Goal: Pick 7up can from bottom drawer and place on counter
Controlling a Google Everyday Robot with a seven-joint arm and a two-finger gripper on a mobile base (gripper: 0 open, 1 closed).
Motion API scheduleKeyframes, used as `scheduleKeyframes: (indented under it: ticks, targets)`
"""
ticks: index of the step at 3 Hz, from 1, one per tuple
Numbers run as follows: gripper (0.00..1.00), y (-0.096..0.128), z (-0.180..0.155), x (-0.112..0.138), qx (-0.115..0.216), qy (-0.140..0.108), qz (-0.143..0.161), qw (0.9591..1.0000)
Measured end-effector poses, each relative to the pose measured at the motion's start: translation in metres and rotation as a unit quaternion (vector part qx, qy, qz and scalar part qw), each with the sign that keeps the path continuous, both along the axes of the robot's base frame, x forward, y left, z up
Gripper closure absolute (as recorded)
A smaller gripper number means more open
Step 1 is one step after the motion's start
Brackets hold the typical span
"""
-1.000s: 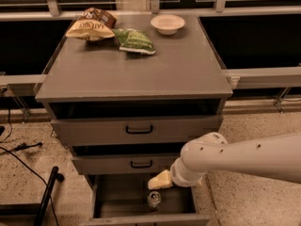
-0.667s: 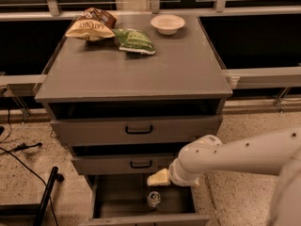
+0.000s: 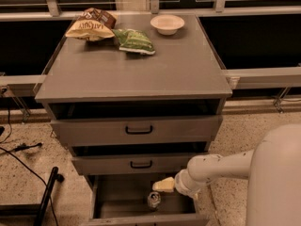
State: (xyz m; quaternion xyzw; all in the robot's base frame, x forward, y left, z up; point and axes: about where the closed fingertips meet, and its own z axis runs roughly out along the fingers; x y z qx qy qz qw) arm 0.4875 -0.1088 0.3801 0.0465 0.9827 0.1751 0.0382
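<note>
Standing upright on the floor of the bottom drawer (image 3: 99,197), the 7up can (image 3: 154,200) has its long axis vertical and its metal top facing up toward the camera. Can sits right of the drawer's middle, toward the front, clear of the walls. Looks small, silvery, round dark top with a pale rim; markings on the side too dim to read. Bottom drawer is pulled out, front edge at the frame bottom. Gripper (image 3: 162,185) is a pale yellowish wedge pointing left, just above and slightly behind the can, under the front of the middle drawer (image 3: 103,165); contact with the can can't be made out, looks apart. Open or closed: fully open. Arm (image 3: 221,166) is white, comes in from the right edge, runs roughly level and leftward, ends in a rounded wrist joint right behind the gripper; a big white blurred link fills the lower right corner. Top drawer (image 3: 94,132) and middle drawer both have black handles and stick out a little. Counter (image 3: 136,72) is flat grey, holds a tan chip bag (image 3: 91,26) at back left, a green snack bag (image 3: 134,41) just beside it, and a white bowl (image 3: 167,23) at back right. Black pole (image 3: 47,197) leans on the floor at lower left.
</note>
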Motion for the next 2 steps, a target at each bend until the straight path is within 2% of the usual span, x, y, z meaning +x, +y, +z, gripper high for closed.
scheduleKeyframes:
  ticks: [1, 2]
  targets:
    - [0.0, 0.0, -0.009, 0.0, -0.003, 0.006, -0.004, 1.0]
    - [0.0, 0.007, -0.038, -0.002, -0.009, 0.016, -0.002, 0.9998]
